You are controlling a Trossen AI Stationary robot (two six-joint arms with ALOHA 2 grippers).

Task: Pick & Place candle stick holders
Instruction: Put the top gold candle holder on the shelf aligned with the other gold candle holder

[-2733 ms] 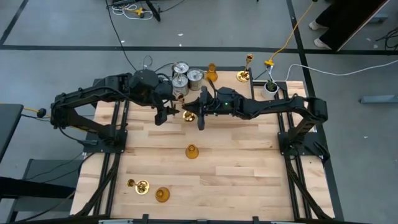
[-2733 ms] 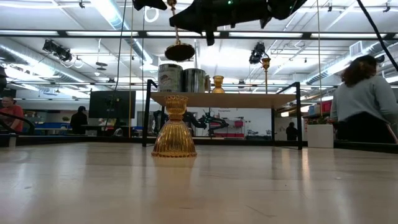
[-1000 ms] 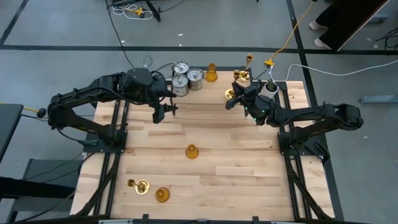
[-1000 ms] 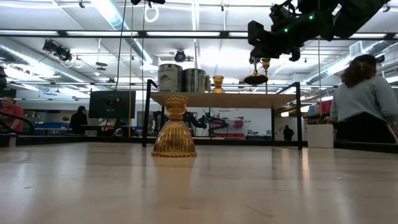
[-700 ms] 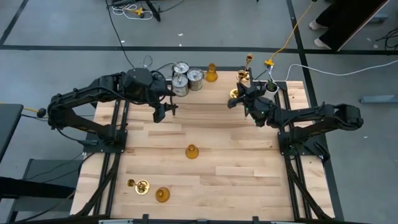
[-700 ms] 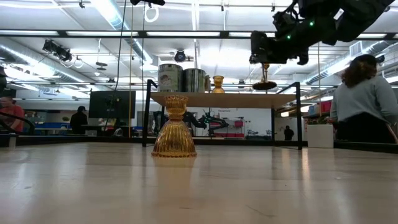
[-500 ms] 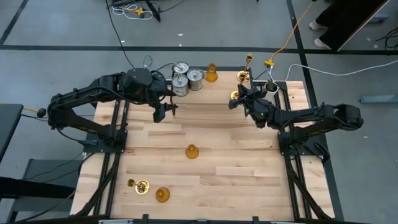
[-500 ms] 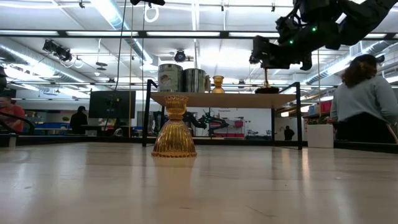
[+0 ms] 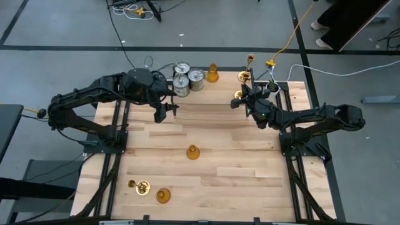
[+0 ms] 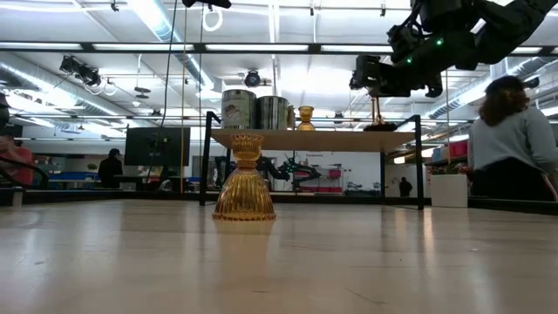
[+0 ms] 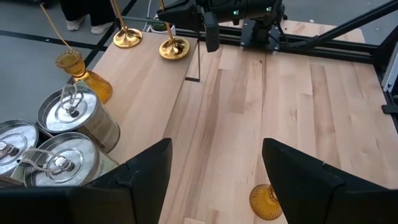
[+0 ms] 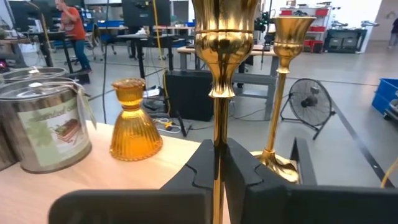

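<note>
Setting this brass candlestick (image 12: 217, 81) down cleanly is the whole job now: the right gripper (image 12: 217, 165) is pinched tight on its stem at the table's (image 9: 206, 134) far right corner, just beside the other brass one (image 12: 280, 93) (don't clip it). I'd lower straight, let the base sit flat, then release. Left gripper (image 11: 214, 168) hangs open near the tins (image 11: 74, 118).

No words or numbers can be read; the tin's (image 12: 43, 127) label (image 12: 59, 134) (a picture with script) is blurred.
</note>
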